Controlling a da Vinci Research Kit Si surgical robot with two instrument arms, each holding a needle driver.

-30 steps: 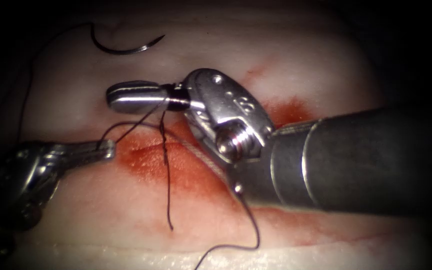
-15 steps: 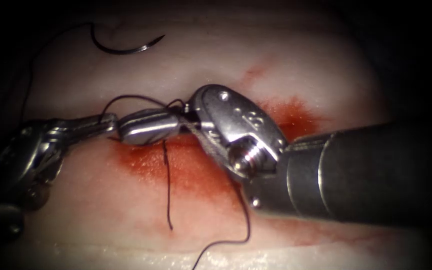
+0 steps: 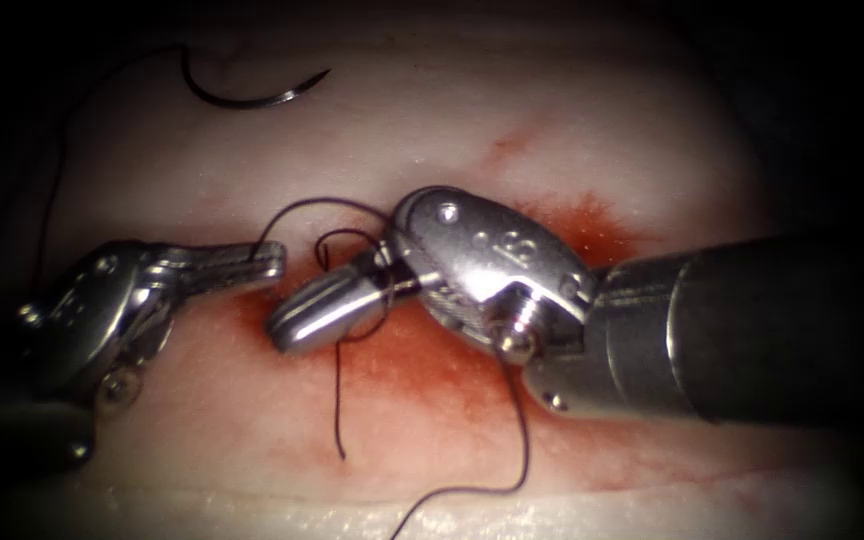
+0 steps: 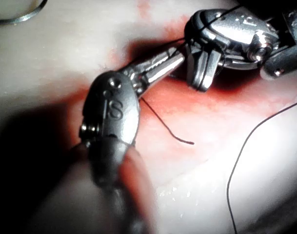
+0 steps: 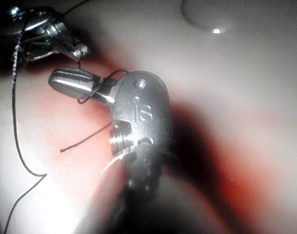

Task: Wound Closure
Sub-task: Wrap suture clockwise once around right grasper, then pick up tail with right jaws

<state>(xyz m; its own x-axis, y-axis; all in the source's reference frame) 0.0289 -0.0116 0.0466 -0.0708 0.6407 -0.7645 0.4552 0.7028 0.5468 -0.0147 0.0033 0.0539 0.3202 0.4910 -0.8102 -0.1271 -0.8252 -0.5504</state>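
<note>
The curved needle (image 3: pixel 252 97) lies free on the tissue (image 3: pixel 602 130) at the far upper left, not in the tissue and held by neither tool. My left tool (image 3: pixel 252 262) is shut on the thread (image 3: pixel 317 205), which arcs up and over to my right tool. The right tool (image 3: pixel 302 318) points down-left over the red fluid (image 3: pixel 402 370), jaws shut, with thread looped around them near their base. A short thread tail (image 3: pixel 338 410) runs down from under these jaws. In the left wrist view the left tool (image 4: pixel 160 63) nearly touches the right tool (image 4: pixel 203 78).
A long strand of thread (image 3: pixel 522 440) hangs from under the right tool's wrist toward the tissue's front edge. Another strand (image 3: pixel 47 200) trails down the left side from the needle. The right shaft (image 3: pixel 772 330) covers the tissue's right part.
The right tool's jaws dropped and swung down-left with thread wound around them. The left tool rose and moved right, carrying its thread, so the strand now arcs between the tools.
</note>
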